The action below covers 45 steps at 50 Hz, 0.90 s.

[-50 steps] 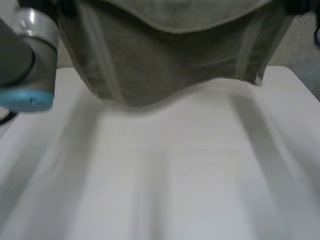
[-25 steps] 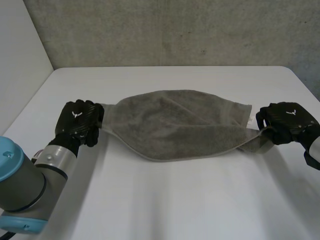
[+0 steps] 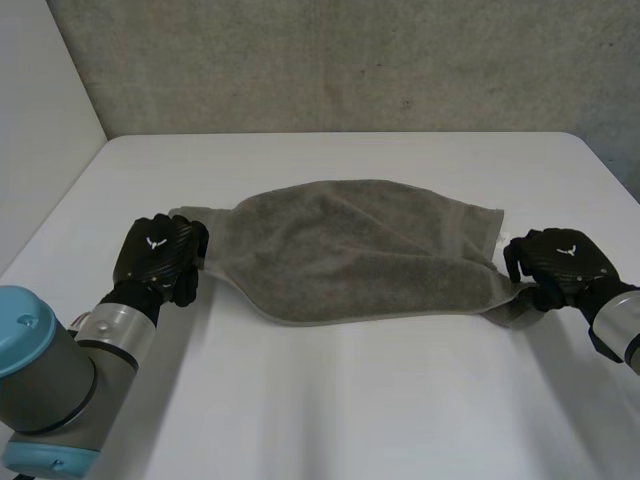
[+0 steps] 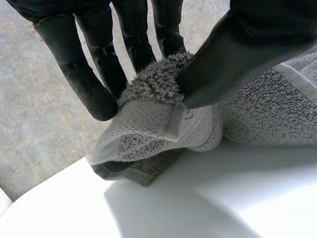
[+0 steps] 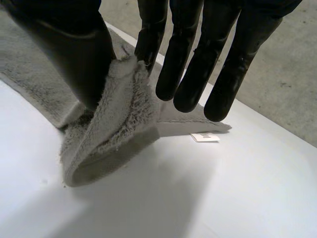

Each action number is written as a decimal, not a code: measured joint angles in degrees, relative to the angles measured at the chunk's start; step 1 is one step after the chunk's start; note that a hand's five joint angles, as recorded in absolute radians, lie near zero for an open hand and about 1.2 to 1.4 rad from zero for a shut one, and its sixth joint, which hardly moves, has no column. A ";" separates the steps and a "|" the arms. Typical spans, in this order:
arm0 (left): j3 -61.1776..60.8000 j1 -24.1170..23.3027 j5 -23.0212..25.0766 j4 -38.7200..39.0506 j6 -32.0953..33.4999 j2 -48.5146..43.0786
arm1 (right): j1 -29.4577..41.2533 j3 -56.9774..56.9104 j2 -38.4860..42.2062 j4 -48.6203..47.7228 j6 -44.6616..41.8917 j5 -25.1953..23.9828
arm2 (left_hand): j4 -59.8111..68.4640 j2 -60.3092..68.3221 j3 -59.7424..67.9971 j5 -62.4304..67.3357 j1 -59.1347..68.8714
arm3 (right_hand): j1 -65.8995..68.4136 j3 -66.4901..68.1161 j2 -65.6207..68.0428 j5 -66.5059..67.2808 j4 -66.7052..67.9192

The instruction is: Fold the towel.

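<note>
The left hand [image 3: 158, 258] is held a little above the white table [image 3: 350, 400], pinching the bunched left end of the towel [image 3: 350, 250] between thumb and fingers. The towel is lying stretched across the table's middle, its near edge sagging in a curve, with bare tabletop in front and behind. The right hand [image 3: 555, 265] is pinching the right end between thumb and one finger, the rest hanging straight.

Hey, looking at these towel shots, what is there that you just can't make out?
- Head view: the backs of the left hand and right hand cover the ends of the towel, hiding the grips there.
- Head view: the towel's top layer hides whatever lies beneath it.
- Right wrist view: the white label by the fingertips is too small to read.
</note>
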 measured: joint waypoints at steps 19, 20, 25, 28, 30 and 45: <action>-3.20 -0.49 0.57 9.10 10.74 -1.68 | 6.67 3.16 0.89 -7.02 -8.69 3.40 | -0.22 0.00 -0.59 0.00 0.00 | -5.05 -5.15 -4.97 -5.75 -4.58; -3.38 -0.54 0.58 9.61 11.51 -1.84 | 6.72 3.16 0.99 -7.18 -9.11 3.59 | -0.30 0.00 -0.94 0.00 0.00 | -5.05 -5.15 -4.97 -5.75 -4.58; -5.16 -1.18 0.70 15.38 19.05 -3.71 | 6.90 3.16 2.05 -8.57 -12.97 4.98 | -11.08 -8.80 -12.31 -8.84 -6.05 | -5.06 -5.15 -4.97 -5.75 -4.58; -5.92 -1.72 0.81 18.26 22.02 -4.63 | 6.97 3.23 2.45 -9.18 -14.81 5.59 | -17.94 -15.87 -18.97 -15.89 -14.04 | -4.99 -5.14 -4.97 -5.36 -4.57; -6.35 -2.16 0.98 19.85 23.39 -5.15 | 7.04 3.30 2.62 -9.55 -15.87 6.08 | -21.55 -19.75 -22.87 -19.81 -17.60 | -4.72 -5.13 -4.97 -4.86 -4.57; -6.87 -3.30 5.85 21.42 26.08 -7.65 | 7.42 3.55 2.65 -11.11 -17.28 9.16 | -33.97 -32.67 -36.19 -33.33 -30.42 | -5.35 -5.60 -5.68 -5.88 -5.24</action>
